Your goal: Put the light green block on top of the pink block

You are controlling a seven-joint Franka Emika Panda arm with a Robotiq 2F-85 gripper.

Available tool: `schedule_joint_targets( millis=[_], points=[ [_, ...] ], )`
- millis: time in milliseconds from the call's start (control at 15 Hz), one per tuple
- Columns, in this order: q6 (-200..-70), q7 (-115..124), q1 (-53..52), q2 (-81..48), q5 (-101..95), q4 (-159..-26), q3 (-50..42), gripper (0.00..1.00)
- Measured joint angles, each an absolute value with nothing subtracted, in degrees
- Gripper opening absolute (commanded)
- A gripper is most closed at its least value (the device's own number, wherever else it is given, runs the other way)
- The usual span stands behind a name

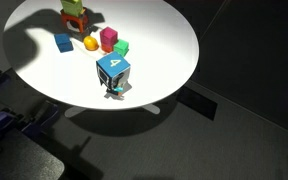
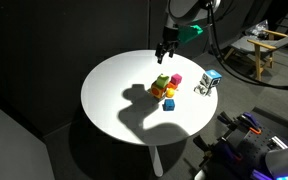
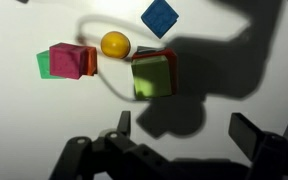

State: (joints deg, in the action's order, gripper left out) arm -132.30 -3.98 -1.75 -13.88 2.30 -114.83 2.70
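The light green block (image 3: 154, 77) rests on an orange-red block (image 3: 168, 58) near the middle of the wrist view. It also shows in both exterior views (image 1: 73, 7) (image 2: 162, 80). The pink block (image 3: 72, 60) stands to the left of a yellow ball (image 3: 115, 44), with a small emerald-green block (image 3: 43, 64) touching its far side. The pink block also shows in both exterior views (image 1: 108, 38) (image 2: 176, 79). My gripper (image 3: 189, 130) is open and empty. It hangs above the table, apart from all blocks (image 2: 165, 55).
A small blue block (image 3: 160, 17) lies beyond the ball. A large blue numbered cube (image 1: 112, 70) stands near the edge of the round white table (image 1: 164, 40). The floor around it is dark, and a chair (image 2: 267, 45) stands in the background.
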Motion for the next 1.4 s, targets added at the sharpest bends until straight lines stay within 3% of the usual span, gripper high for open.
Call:
schedule_joint_targets(
  millis=[733, 1400],
  points=[
    [-124.1, -3.7, -1.8, -27.2, 2.3, -100.6, 2.1, 1.0],
    [-121.9, -3.7, -1.8, -33.6, 1.6, -96.9, 2.1, 1.0]
  ],
)
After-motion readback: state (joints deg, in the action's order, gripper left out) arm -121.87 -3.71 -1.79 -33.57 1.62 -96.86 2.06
